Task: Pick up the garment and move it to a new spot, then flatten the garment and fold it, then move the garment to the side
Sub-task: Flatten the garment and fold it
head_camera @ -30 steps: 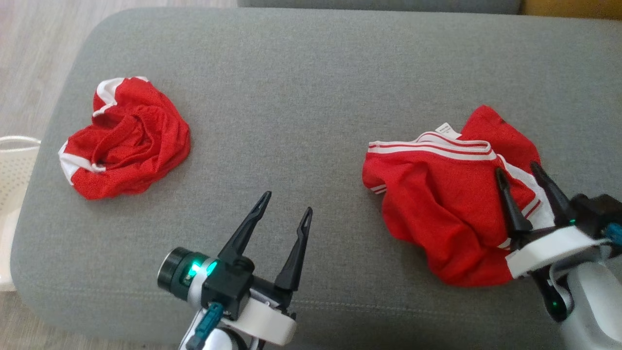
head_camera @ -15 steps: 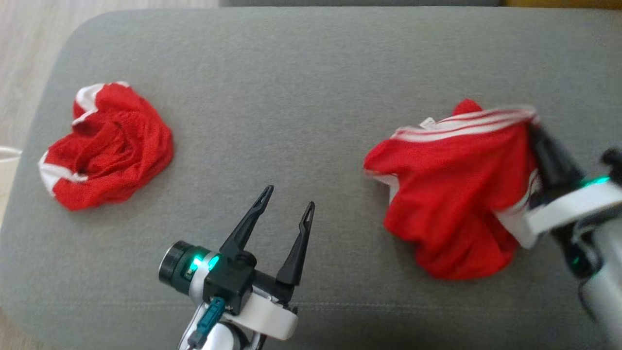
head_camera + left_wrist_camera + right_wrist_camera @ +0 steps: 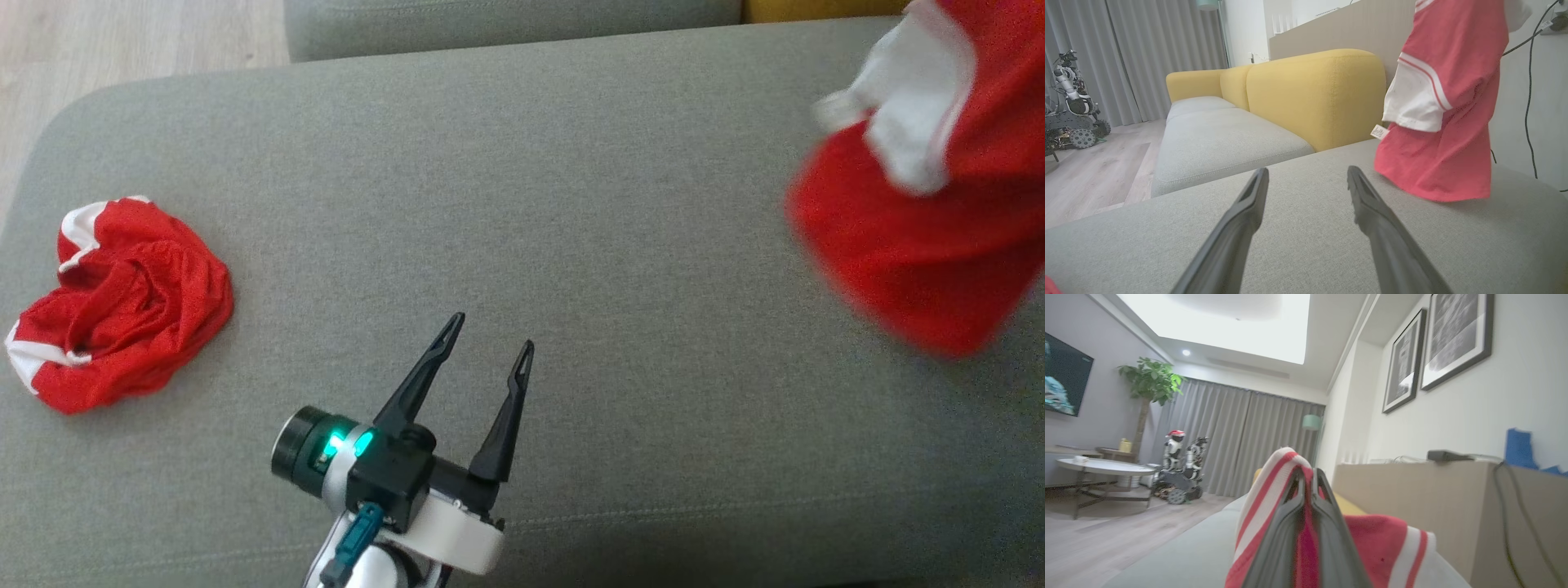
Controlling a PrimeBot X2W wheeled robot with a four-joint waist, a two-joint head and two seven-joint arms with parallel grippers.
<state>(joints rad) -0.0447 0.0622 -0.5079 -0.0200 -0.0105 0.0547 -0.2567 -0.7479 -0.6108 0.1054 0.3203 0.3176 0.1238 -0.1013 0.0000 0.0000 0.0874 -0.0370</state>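
Observation:
A red garment (image 3: 914, 245) with white striped trim hangs in the air at the upper right of the head view, blurred, its lower edge just above the grey cushion (image 3: 531, 204). In the left wrist view the garment (image 3: 1441, 122) dangles to the right of my fingers. My right gripper (image 3: 1306, 471) is shut on a fold of the garment's (image 3: 1265, 498) red and white striped edge. My left gripper (image 3: 493, 331) hovers open over the cushion's front middle, nothing between its fingers (image 3: 1307, 170).
A second crumpled red garment (image 3: 122, 302) lies at the cushion's left end. A yellow sofa (image 3: 1314, 90) stands behind the cushion. Black cables (image 3: 1529, 102) hang on the wall beside the lifted garment. Another robot (image 3: 1180, 469) and a round table (image 3: 1102, 467) stand across the room.
My right gripper has shut on the garment's striped edge and lifted it up and to the right off the cushion. The head camera has shifted. The left gripper stays open in place.

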